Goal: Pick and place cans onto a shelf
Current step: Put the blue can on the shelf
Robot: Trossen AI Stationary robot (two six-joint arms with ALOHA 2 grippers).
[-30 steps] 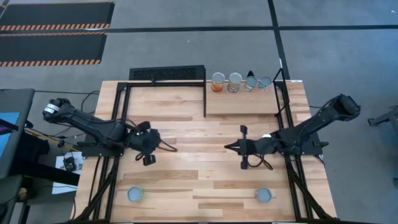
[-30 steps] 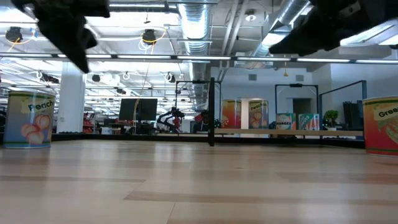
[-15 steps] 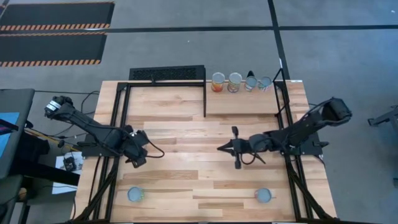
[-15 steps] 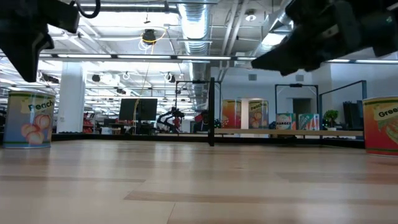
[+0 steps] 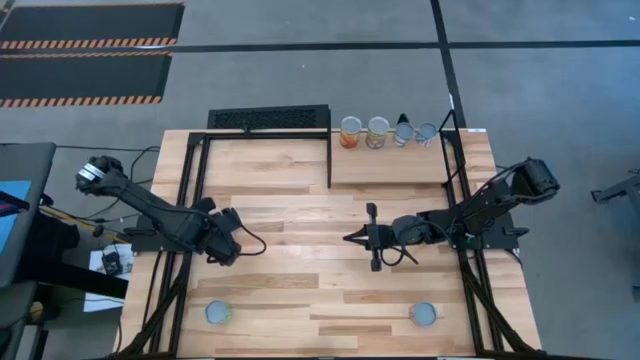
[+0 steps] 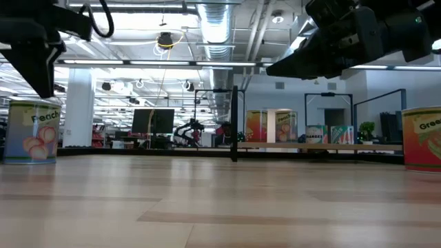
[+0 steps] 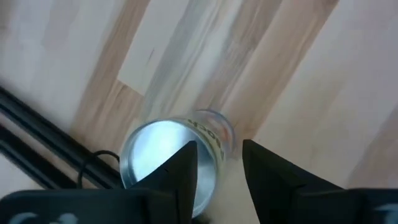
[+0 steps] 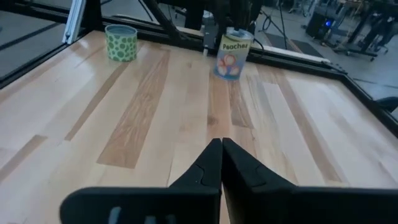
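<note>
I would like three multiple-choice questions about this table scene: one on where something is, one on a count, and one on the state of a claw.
1. Where do the four cans in a row stand?
A. on the small wooden shelf at the far edge of the table
B. in the middle of the table
C. on the floor

2. How many cans stand near the front edge of the table?
A. none
B. two
C. five

3. How are the fingers of the right claw?
A. wide apart
B. shut on a can
C. shut, holding nothing

Answers:
1 A, the four cans line the back of the shelf.
2 B, one front can stands on the left and another on the right.
3 C, the right claw shows its tips pressed together over bare wood.
</note>
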